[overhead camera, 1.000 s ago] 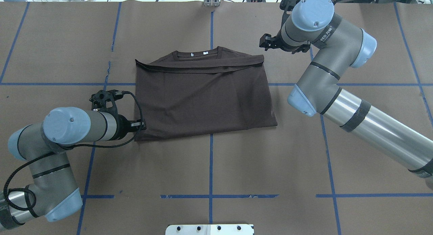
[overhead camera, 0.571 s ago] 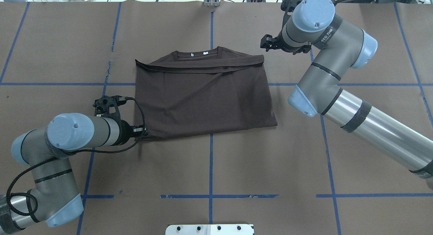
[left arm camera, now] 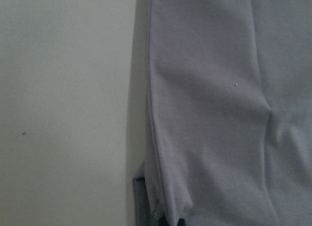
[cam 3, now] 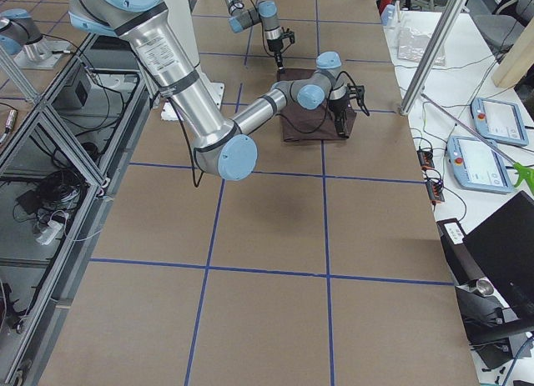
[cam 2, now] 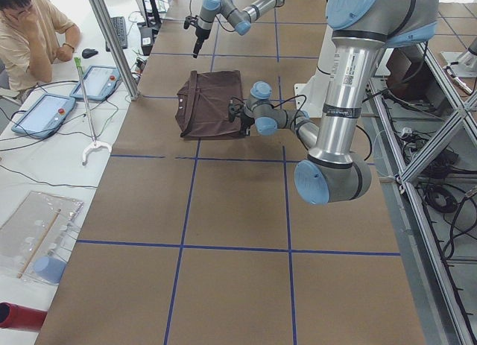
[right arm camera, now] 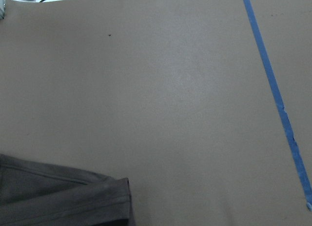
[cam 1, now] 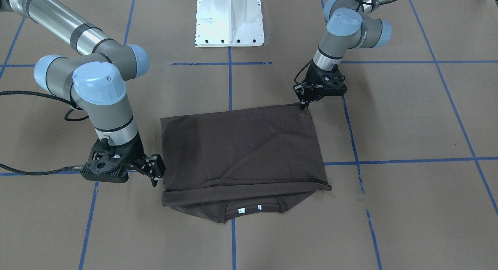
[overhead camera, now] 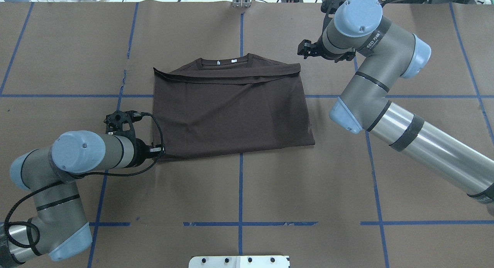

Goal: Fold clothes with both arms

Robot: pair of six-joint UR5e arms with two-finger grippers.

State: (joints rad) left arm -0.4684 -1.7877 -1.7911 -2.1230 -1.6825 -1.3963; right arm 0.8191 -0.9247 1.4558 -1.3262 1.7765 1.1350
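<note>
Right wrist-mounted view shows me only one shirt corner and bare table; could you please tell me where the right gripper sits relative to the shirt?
Observer: The right gripper is just beside the T-shirt, at its collar-end corner, fingers open, holding nothing.
Operator: Thank you. And the left gripper?
Observer: It looks shut on the diagonally opposite corner, nearest the robot.
Operator: How does the shirt lie?
Observer: Folded to a rectangle, collar and white tags showing at the far edge.
</note>
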